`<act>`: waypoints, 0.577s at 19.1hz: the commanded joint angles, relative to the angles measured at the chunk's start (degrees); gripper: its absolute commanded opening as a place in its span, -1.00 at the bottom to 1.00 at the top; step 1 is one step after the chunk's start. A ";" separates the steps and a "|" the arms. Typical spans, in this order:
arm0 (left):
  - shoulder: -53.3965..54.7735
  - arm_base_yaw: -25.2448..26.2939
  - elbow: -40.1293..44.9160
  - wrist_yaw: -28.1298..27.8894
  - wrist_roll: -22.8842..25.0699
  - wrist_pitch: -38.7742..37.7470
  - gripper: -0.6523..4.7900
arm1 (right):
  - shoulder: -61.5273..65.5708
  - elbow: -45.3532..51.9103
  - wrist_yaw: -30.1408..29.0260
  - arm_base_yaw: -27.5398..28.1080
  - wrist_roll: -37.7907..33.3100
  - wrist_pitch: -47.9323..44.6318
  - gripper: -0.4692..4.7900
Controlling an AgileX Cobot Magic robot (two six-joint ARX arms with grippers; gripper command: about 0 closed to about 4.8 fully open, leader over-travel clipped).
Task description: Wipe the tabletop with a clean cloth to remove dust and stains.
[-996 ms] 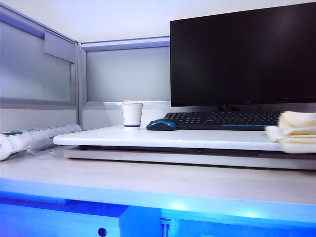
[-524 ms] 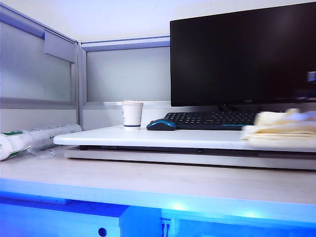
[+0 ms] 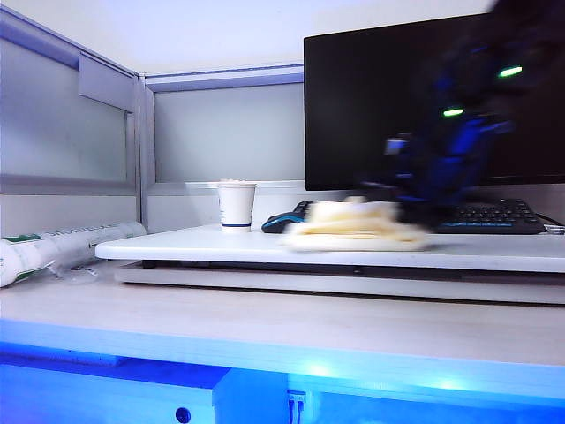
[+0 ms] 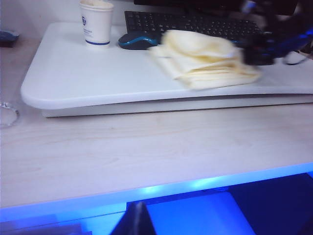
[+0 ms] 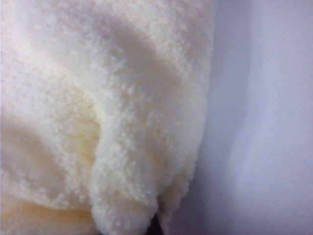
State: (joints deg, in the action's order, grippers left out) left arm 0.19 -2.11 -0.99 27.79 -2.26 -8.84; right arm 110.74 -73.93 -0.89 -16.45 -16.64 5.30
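The tabletop (image 3: 221,245), a thin white board, lies on the pale wood-grain desk (image 3: 265,327). At the board's back stands the black monitor (image 3: 380,106), with the keyboard (image 3: 494,215) just in front of it. The blurred right arm (image 3: 450,132) reaches down before the monitor; its right gripper (image 4: 257,49) is closed on the cloth's edge nearest the keyboard. The cloth (image 3: 353,225), a bunched cream towel, rests on the board in front of the keyboard, touching the mouse (image 4: 137,41). A paper cup (image 3: 237,206) stands near the mouse, away from the monitor. The left gripper is just in sight.
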 commanded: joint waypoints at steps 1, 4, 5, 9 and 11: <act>0.02 0.02 -0.07 0.42 -0.11 -1.33 -0.78 | 6.32 -6.16 -1.86 -5.03 -1.79 5.16 -0.84; 0.02 0.02 -0.07 0.39 -0.11 -1.33 -0.78 | 10.73 -12.15 -2.58 -8.85 -2.95 5.42 -0.84; 0.02 0.04 -0.07 0.37 -0.09 -1.33 -0.78 | 12.15 -14.01 -2.82 -9.81 -3.50 5.84 -0.84; 0.02 0.04 -0.07 0.35 -0.09 -1.33 -0.78 | 13.92 -15.65 -2.89 -10.60 -6.08 7.13 -0.84; 0.02 0.02 -0.07 0.33 -0.09 -1.33 -0.78 | 13.81 -15.67 -2.40 -10.16 -5.64 8.35 -0.84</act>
State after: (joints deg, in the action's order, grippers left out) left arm 0.19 -2.11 -0.99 27.77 -2.26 -8.84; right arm 123.24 -90.50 -2.72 -26.65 -22.26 6.11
